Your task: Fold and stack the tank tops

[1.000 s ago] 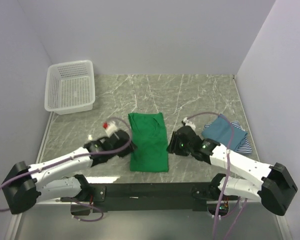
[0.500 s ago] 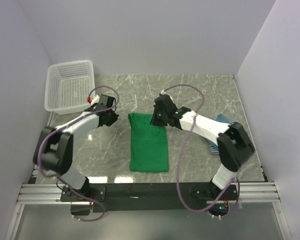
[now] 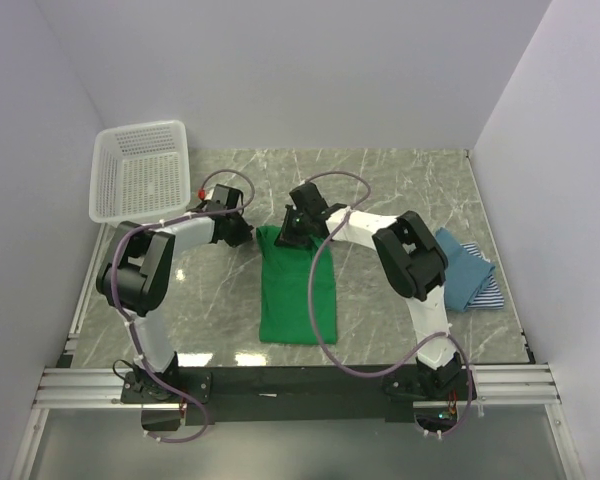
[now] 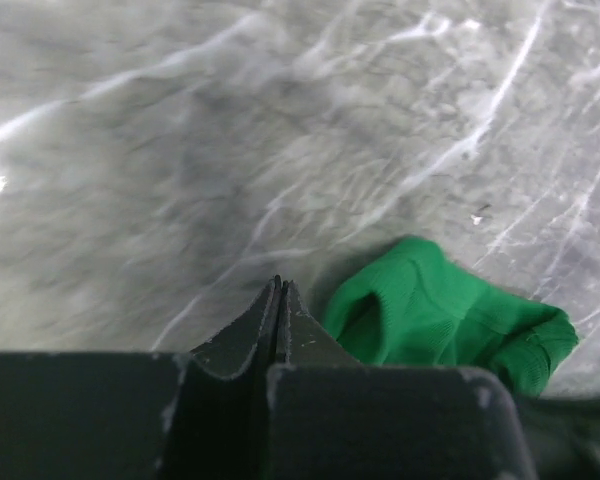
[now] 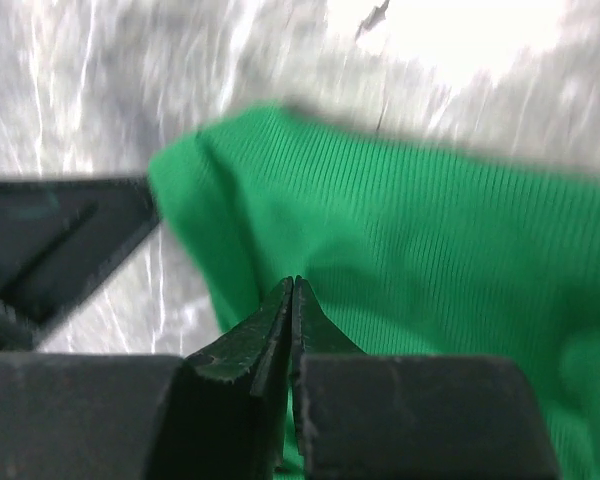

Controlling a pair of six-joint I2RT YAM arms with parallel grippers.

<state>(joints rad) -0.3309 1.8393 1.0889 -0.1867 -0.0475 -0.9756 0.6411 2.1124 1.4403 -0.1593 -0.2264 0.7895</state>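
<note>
The green tank top [image 3: 298, 285] lies folded into a long strip in the middle of the table. My left gripper [image 3: 244, 233] is at its far left corner. In the left wrist view this gripper [image 4: 280, 286] is shut with nothing between its fingers, and the bunched green corner [image 4: 440, 320] lies just right of it. My right gripper [image 3: 288, 232] is over the far edge of the green top. In the right wrist view it [image 5: 292, 284] is shut, its tips just over the green cloth [image 5: 430, 260]. The teal tank top [image 3: 458, 265] lies folded at the right on the striped one [image 3: 487, 293].
A white lattice basket [image 3: 140, 172] stands at the far left corner. Walls close in the table on three sides. A dark finger [image 5: 55, 235] of the left gripper shows at the left of the right wrist view.
Both arms swung from beside the near half of the green top to its far edge. Both grippers went from open to shut.
</note>
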